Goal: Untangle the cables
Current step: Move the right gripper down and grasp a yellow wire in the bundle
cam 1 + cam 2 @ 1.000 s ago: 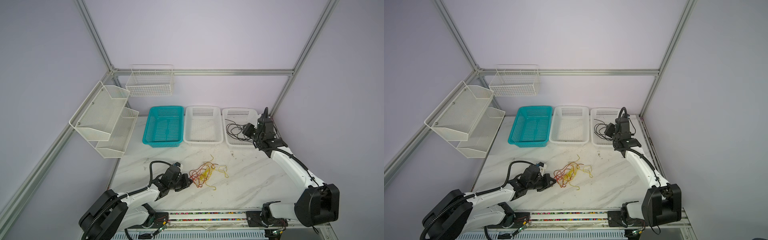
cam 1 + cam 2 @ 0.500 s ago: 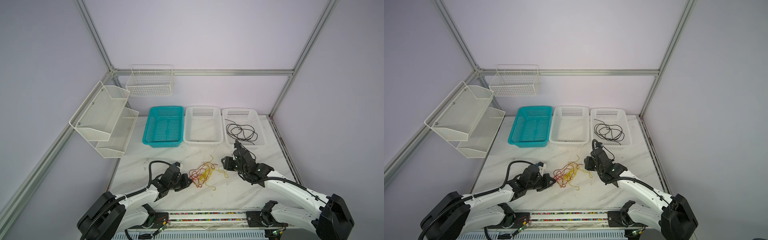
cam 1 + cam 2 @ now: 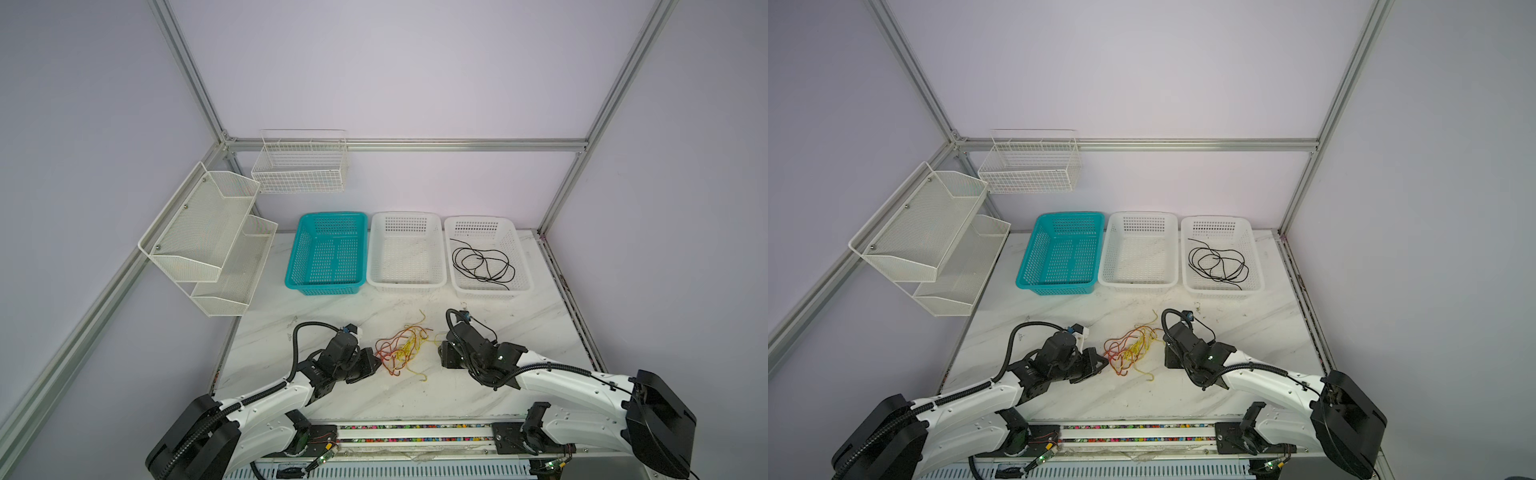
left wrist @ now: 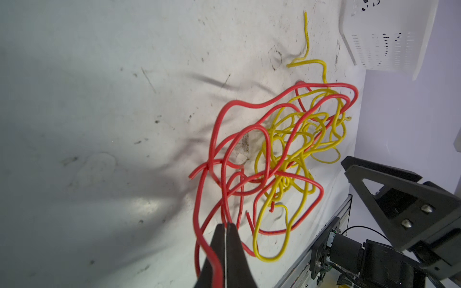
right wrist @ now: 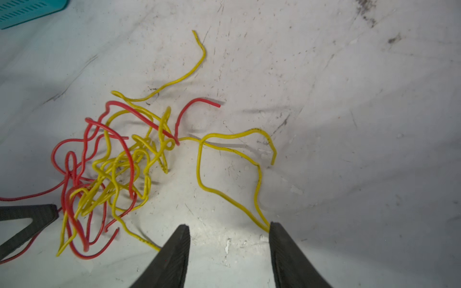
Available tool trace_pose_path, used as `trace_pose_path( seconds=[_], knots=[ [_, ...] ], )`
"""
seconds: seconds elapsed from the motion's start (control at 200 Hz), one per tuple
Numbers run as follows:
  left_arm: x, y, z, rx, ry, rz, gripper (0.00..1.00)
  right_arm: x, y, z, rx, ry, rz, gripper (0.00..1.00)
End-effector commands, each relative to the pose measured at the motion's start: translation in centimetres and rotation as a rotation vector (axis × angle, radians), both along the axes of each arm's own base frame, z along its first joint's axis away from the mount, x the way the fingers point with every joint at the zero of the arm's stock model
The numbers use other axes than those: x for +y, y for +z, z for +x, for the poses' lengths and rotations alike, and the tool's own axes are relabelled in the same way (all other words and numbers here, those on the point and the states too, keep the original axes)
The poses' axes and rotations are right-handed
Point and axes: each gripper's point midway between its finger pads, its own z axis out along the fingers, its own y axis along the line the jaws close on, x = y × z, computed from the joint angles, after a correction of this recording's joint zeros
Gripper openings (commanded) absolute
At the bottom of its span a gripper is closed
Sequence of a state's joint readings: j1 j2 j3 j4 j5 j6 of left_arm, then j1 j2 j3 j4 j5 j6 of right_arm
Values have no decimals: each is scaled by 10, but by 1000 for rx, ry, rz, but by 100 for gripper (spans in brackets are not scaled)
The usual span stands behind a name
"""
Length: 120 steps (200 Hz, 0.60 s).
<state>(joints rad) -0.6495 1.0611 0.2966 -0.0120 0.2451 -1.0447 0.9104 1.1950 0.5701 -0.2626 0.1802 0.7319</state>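
With the left gripper [image 4: 226, 228] clenched on the red cable [image 4: 249, 105], knotted with the yellow one near the middle of the surface's [image 3: 519, 332] front edge, the step appeared to require the released right gripper [image 5: 228, 224] to close on the free yellow cable loop [image 5: 198, 164] at its fingertip and draw slowly away.

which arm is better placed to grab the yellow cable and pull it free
Right: the right end effector is open with the yellow cable looping right up to it; the left end effector is shut on the red cable.
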Motion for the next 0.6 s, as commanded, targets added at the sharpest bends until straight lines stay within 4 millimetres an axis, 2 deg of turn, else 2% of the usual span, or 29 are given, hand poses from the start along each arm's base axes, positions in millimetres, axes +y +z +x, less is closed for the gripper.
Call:
trace_pose_path(
  seconds=[0.0,0.115,0.225,0.32,0.465,0.54,0.595],
  knots=[
    [-10,33,18,-103,-11,-29,0,0,-5,4,-21,-30,-17,54],
    [-9,34,18,-104,-10,-27,0,4,-10,9,-36,-18,-31,52],
    [-8,31,18,-98,-10,-20,0,6,-14,12,-46,-15,-51,47],
    [-7,29,16,-95,-10,-12,0,8,-13,14,-55,-11,-45,35],
    [-4,26,17,-93,-2,0,0,6,-5,16,-81,-20,-29,9],
    [-4,25,17,-92,-1,0,0,4,1,16,-93,-24,-28,1],
    [-3,24,17,-91,-1,2,0,1,6,15,-97,-28,-29,0]
  ],
)
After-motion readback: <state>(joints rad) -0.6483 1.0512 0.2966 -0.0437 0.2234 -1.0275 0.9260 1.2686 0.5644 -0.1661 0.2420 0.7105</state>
